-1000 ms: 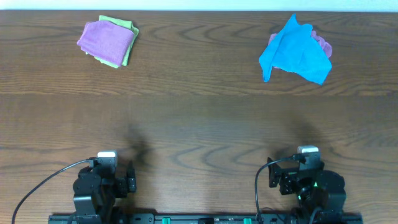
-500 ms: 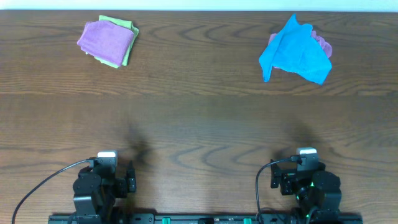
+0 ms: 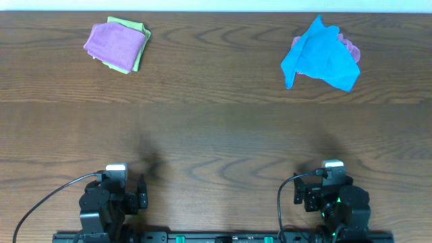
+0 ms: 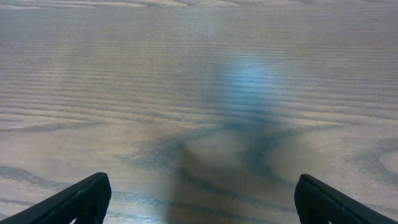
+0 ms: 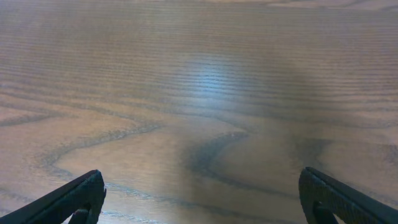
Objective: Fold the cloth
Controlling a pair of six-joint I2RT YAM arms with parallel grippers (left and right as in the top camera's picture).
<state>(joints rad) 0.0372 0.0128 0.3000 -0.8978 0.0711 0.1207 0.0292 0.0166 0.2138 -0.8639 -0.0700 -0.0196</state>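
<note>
The lilac-purple cloth (image 3: 113, 42) lies folded into a small square at the far left of the table, on top of a light green folded cloth (image 3: 138, 54). No tag shows on it. My left gripper (image 3: 138, 192) is open and empty near the front edge; the left wrist view (image 4: 201, 199) shows only bare wood between its fingers. My right gripper (image 3: 304, 192) is open and empty near the front edge; the right wrist view (image 5: 202, 196) also shows only bare wood. Both grippers are far from the cloth.
A bright blue cloth (image 3: 320, 57) lies crumpled at the far right, with a bit of pinkish-purple fabric (image 3: 350, 48) showing behind it. The wooden table (image 3: 216, 135) lies between the cloths and the arms.
My right arm has drawn back slightly toward the front edge and settled. The left arm and the cloths have not moved.
</note>
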